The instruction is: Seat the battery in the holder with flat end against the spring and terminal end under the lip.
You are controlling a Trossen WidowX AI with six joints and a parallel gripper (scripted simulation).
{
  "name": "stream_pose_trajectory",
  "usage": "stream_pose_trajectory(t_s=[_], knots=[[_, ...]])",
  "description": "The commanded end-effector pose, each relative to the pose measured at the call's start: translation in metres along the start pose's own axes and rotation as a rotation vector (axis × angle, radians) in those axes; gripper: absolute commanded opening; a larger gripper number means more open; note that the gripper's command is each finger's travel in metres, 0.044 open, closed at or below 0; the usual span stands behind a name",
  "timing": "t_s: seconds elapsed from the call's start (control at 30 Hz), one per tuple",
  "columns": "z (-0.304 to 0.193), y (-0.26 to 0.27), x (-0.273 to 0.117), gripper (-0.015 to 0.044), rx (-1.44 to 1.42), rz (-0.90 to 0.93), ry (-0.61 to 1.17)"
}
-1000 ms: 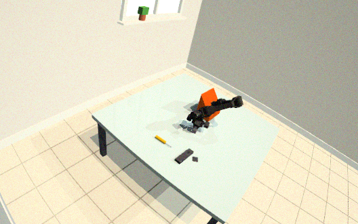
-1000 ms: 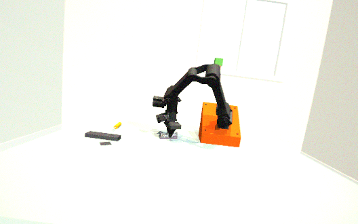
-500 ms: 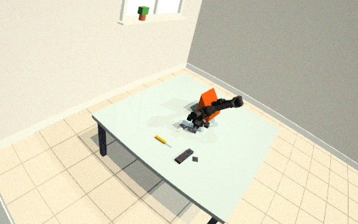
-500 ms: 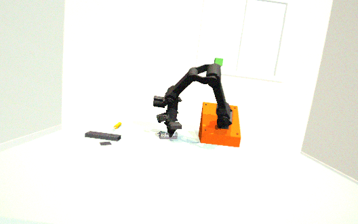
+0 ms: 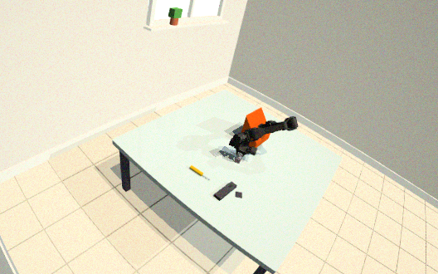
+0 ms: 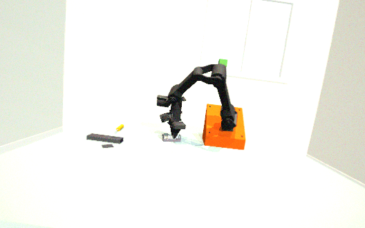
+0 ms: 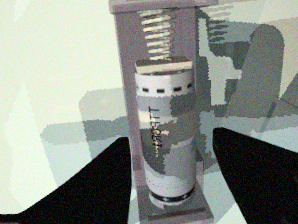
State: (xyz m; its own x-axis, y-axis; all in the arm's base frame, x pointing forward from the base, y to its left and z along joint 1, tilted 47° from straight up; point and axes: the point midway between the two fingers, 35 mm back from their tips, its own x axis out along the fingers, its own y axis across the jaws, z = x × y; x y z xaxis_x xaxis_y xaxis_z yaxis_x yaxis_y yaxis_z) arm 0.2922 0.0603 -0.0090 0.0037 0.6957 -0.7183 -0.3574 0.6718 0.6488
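The battery, a grey and white cylinder, lies lengthwise in the mauve holder. Its flat end meets the plate on the coil spring at the top of the wrist view. Its terminal end is near the holder's lip at the bottom; I cannot tell whether it is under the lip or fully down. My gripper is open, with a finger on each side of the battery and a visible gap to it on both sides. The fingertips are low at the holder.
A yellow-handled screwdriver, a long dark block and a small dark square lie on the table, away from the holder. The orange box at the arm's base stands beside the work area.
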Motion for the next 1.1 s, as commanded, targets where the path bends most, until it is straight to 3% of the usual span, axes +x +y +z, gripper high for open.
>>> stream_pose_trajectory(t_s=[0.0, 0.3, 1.07], knots=[[0.000, 0.000, -0.002, 0.0211, 0.000, 0.000, 0.000], [-0.002, -0.004, -0.075, 0.0440, -0.008, -0.006, 0.003], [-0.002, -0.007, -0.077, 0.0440, -0.008, -0.006, 0.003]])
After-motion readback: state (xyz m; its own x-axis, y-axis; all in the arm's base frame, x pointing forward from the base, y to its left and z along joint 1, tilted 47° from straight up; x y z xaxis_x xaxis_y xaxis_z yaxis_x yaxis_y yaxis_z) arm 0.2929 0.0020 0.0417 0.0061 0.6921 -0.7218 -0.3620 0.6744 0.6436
